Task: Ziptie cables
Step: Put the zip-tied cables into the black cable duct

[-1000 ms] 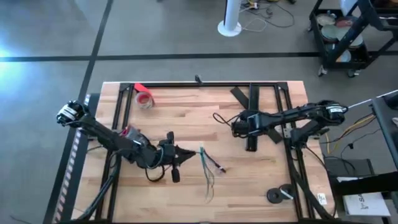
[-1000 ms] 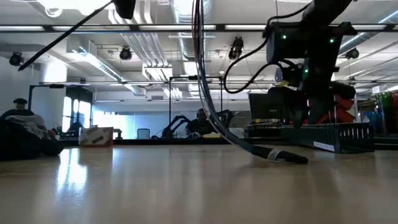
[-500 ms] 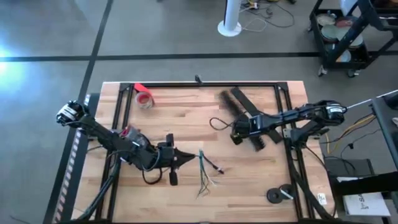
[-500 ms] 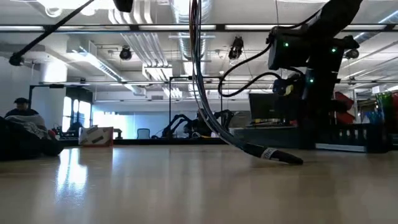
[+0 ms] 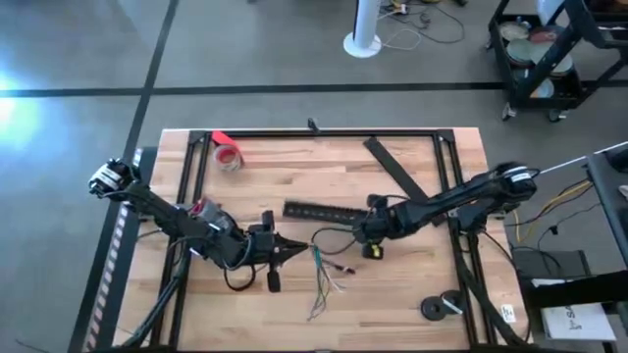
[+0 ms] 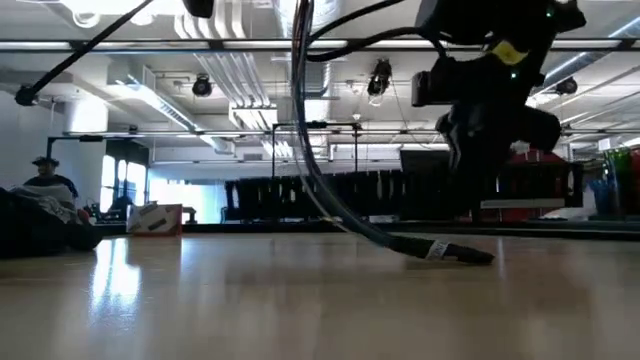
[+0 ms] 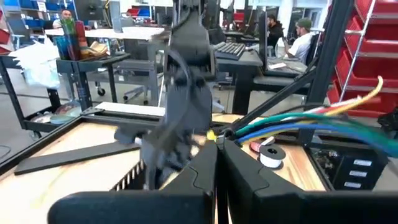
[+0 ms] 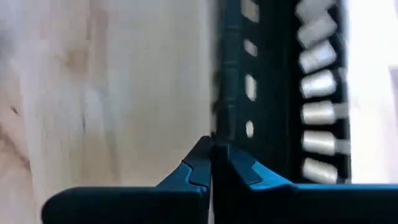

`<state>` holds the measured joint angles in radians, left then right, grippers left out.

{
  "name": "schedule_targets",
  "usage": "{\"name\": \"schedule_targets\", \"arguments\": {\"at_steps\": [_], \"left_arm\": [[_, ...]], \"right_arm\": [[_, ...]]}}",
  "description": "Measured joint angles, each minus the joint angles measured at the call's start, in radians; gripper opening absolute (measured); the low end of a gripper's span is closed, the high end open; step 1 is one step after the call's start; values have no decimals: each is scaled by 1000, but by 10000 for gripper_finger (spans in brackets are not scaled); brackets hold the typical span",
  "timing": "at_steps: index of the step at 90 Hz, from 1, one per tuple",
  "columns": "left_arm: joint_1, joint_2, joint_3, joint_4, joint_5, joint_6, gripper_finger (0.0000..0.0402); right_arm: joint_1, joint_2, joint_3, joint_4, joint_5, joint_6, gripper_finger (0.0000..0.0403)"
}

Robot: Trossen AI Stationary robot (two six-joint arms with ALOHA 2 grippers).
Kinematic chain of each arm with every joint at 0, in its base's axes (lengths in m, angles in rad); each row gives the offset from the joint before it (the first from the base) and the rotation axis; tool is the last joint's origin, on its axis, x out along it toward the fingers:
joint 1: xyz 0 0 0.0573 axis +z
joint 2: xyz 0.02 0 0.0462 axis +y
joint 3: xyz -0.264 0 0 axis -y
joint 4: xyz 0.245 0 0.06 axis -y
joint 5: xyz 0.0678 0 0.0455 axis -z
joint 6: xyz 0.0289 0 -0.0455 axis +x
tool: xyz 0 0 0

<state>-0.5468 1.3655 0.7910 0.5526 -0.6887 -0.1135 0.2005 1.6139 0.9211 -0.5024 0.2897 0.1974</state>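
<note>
Cables [image 5: 322,267] lie mid-table, pinched at one end by the closed left gripper [image 5: 297,252], while the right gripper [image 5: 357,231], clamped on a wide slotted black strip [image 5: 324,210], likely must fetch the unseen ziptie next.

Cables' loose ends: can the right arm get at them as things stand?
Probably not yet. The right gripper is close with a free path, but its jaws are shut on a black strip; the left gripper holds the cables.

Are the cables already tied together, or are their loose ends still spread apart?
Spread, not tied. In the high view the cables fan out on the table past the left gripper, which is shut on them; no ziptie is visible around them.
</note>
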Motion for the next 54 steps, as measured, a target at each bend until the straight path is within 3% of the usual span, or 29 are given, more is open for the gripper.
{"name": "schedule_targets", "arguments": {"at_steps": [29, 54], "left_arm": [[0, 0, 0, 3, 0, 0, 3], [0, 1, 0, 2, 1, 0, 3]], "right_arm": [[4, 143, 4, 148, -53, -112, 11], [31, 37, 53, 46, -58, -54, 143]]}}
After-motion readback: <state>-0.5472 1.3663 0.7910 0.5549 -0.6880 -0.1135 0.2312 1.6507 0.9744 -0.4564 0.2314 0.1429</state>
